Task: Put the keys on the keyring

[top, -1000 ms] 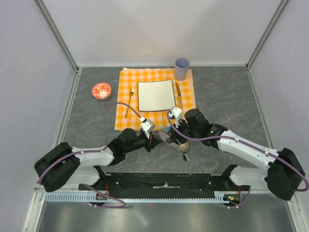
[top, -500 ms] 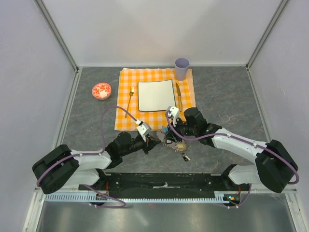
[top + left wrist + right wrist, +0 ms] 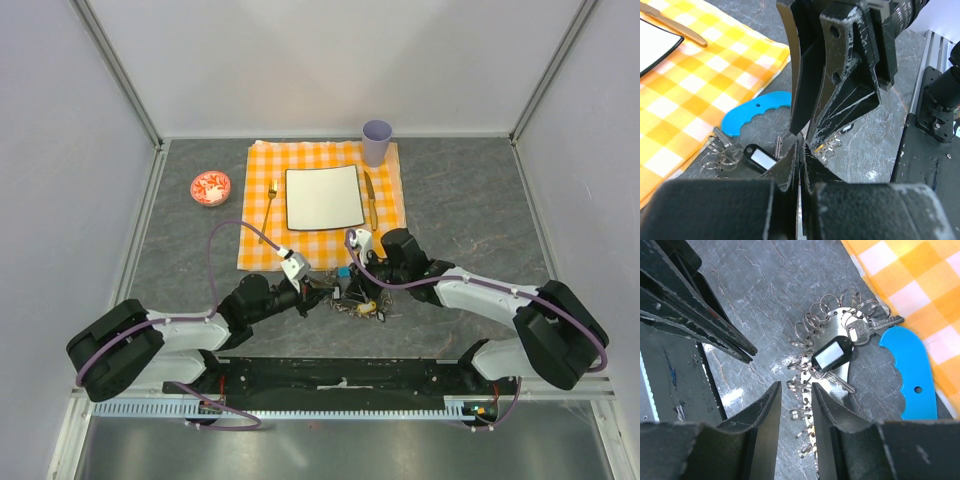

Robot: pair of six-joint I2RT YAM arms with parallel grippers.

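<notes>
Both arms have shifted over the last second. The right one now stretches lower and flatter toward 9 o'clock, and the left has eased back a little. The bunch between them has drawn in slightly, and the turquoise tag (image 3: 751, 118) still shows from above.

The left gripper (image 3: 799, 152) is clenched tight. Whether a thin wire sits in the pinch, I cannot tell. The right gripper (image 3: 796, 387) has its jaws apart, poised over a string of split rings (image 3: 822, 307) with nothing clearly gripped.

The keyring (image 3: 904, 371) lies on the grey table at 6 o'clock of the checked placemat (image 3: 260, 165). The keys (image 3: 860, 332) and a black label fob (image 3: 832, 354) are tangled just beside it.

As I judge it, the step is to single out one key. The right jaws would do best taking a key by its bow, clear of the fob. The left should pin the ring steady so that the coil's split end meets the key's hole. A pull on the tangle would likely drag the whole bunch.

As for containers, the white square plate (image 3: 323, 197) at the placemat's middle is bare. The lavender cup (image 3: 377, 140), at 1 o'clock of the plate, shows nothing inside from this height. The red-and-white bowl (image 3: 210, 187), at 9 o'clock of the plate, is too small to tell its contents.
</notes>
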